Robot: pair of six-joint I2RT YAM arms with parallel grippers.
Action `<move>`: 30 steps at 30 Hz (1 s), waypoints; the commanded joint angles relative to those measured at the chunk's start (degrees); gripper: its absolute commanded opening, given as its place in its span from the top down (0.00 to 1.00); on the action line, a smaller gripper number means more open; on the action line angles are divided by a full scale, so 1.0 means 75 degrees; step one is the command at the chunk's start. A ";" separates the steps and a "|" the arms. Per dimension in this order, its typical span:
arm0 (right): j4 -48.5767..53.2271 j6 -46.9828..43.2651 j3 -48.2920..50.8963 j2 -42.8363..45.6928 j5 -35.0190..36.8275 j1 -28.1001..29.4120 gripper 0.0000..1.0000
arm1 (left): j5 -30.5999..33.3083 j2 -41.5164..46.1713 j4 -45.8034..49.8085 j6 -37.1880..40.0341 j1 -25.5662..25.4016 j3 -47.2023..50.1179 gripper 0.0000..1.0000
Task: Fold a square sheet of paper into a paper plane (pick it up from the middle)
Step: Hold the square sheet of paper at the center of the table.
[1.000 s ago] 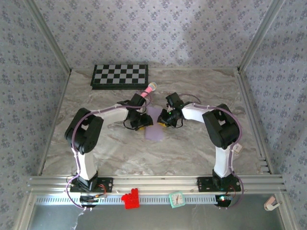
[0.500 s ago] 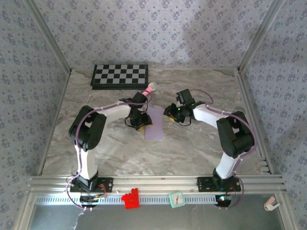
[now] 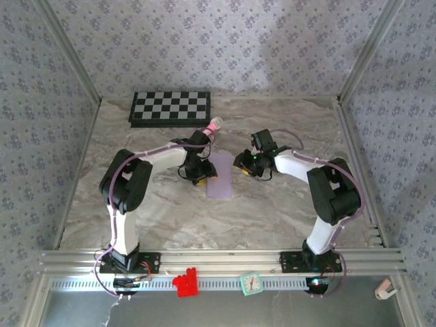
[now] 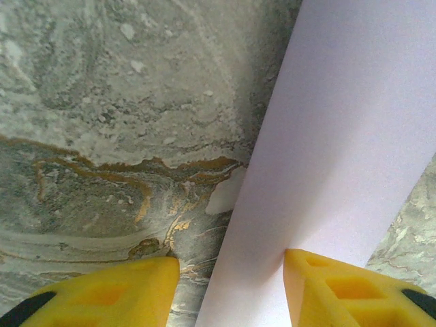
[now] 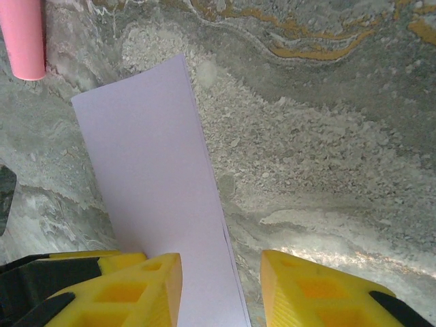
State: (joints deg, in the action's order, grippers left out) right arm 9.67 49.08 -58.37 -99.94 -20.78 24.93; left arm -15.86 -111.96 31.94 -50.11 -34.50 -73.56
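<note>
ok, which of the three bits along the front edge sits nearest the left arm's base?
The red block. The green clock sits mid-edge, and the pale hook is at the far right end.

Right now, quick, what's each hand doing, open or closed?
Left hand: open, holding nothing, straddling the edge of the flat pale-lavender paper sheet.
Right hand: open, holding nothing, over that sheet's other edge.

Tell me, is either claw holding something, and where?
Nothing is held. The paper lies flat; the left claw and right claw stand open over its edges.
</note>
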 commanded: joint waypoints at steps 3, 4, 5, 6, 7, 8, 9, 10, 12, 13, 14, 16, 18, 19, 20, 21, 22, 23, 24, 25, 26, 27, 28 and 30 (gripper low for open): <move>-0.0068 -0.0104 0.0060 -0.0081 -0.0041 0.0011 0.63 | 0.0322 -0.0808 0.0495 -0.0087 -0.0043 0.0220 0.51; -0.0082 -0.0104 0.0060 -0.0107 -0.0057 0.0016 0.63 | 0.0310 -0.0821 0.0482 -0.0081 -0.0043 0.0221 0.51; -0.0095 -0.0109 0.0051 -0.0118 -0.0080 0.0026 0.63 | 0.0298 -0.0830 0.0483 -0.0081 -0.0044 0.0216 0.51; -0.0106 -0.0116 0.0039 -0.0133 -0.0112 0.0026 0.63 | 0.0278 -0.0845 0.0473 -0.0073 -0.0043 0.0210 0.51; -0.0133 -0.0133 0.0036 -0.0158 -0.0153 0.0027 0.63 | 0.0266 -0.0862 0.0474 -0.0071 -0.0047 0.0206 0.51; -0.0152 -0.0146 0.0025 -0.0180 -0.0190 0.0040 0.63 | 0.0251 -0.0877 0.0480 -0.0058 -0.0049 0.0196 0.50; -0.0174 -0.0168 0.0013 -0.0203 -0.0232 0.0068 0.63 | 0.0240 -0.0886 0.0480 -0.0066 -0.0051 0.0187 0.50; -0.0195 -0.0183 -0.0009 -0.0231 -0.0274 0.0077 0.63 | 0.0233 -0.0904 0.0496 -0.0057 -0.0059 0.0173 0.50; -0.0213 -0.0239 -0.0062 -0.0299 -0.0356 0.0130 0.63 | 0.0217 -0.0915 0.0485 -0.0049 -0.0062 0.0175 0.50; -0.0214 -0.0251 -0.0088 -0.0335 -0.0405 0.0134 0.63 | 0.0216 -0.0915 0.0498 -0.0035 -0.0064 0.0175 0.50; -0.0232 -0.0263 -0.0113 -0.0366 -0.0439 0.0156 0.63 | 0.0217 -0.0921 0.0489 -0.0027 -0.0075 0.0169 0.49; -0.0236 -0.0323 -0.0168 -0.0437 -0.0508 0.0220 0.63 | 0.0219 -0.0927 0.0499 -0.0006 -0.0074 0.0169 0.50; -0.0244 -0.0367 -0.0220 -0.0498 -0.0562 0.0258 0.64 | 0.0216 -0.0939 0.0518 0.0014 -0.0070 0.0163 0.50; -0.0258 -0.0397 -0.0255 -0.0529 -0.0601 0.0282 0.64 | 0.0206 -0.0944 0.0518 0.0034 -0.0071 0.0163 0.49; -0.0258 -0.0422 -0.0284 -0.0555 -0.0636 0.0296 0.64 | 0.0206 -0.0951 0.0516 0.0061 -0.0072 0.0165 0.50; -0.0264 -0.0456 -0.0309 -0.0580 -0.0669 0.0315 0.65 | 0.0193 -0.0961 0.0511 0.0094 -0.0083 0.0152 0.50; -0.0261 -0.0489 -0.0348 -0.0607 -0.0698 0.0341 0.65 | 0.0184 -0.0970 0.0532 0.0135 -0.0083 0.0141 0.50; -0.0247 -0.0501 -0.0370 -0.0623 -0.0710 0.0345 0.66 | 0.0182 -0.0985 0.0532 0.0153 -0.0082 0.0122 0.50; -0.0247 -0.0526 -0.0381 -0.0640 -0.0722 0.0359 0.66 | 0.0169 -0.0997 0.0536 0.0187 -0.0087 0.0118 0.50; -0.0244 -0.0532 -0.0397 -0.0654 -0.0722 0.0376 0.66 | 0.0178 -0.1015 0.0547 0.0200 -0.0097 0.0117 0.50; -0.0247 -0.0532 -0.0406 -0.0665 -0.0731 0.0375 0.66 | 0.0160 -0.1028 0.0549 0.0215 -0.0090 0.0111 0.51; -0.0261 -0.0533 -0.0408 -0.0664 -0.0739 0.0382 0.67 | 0.0160 -0.1044 0.0563 0.0246 -0.0093 0.0107 0.51; -0.0258 -0.0542 -0.0420 -0.0675 -0.0757 0.0389 0.67 | 0.0163 -0.1050 0.0578 0.0238 -0.0093 0.0105 0.52; -0.0261 -0.0555 -0.0435 -0.0707 -0.0778 0.0394 0.67 | 0.0175 -0.1079 0.0590 0.0236 -0.0078 0.0074 0.51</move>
State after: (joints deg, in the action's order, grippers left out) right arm 7.40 46.15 -60.23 -104.05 -25.43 27.53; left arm -16.25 -113.58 34.46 -49.52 -34.50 -75.75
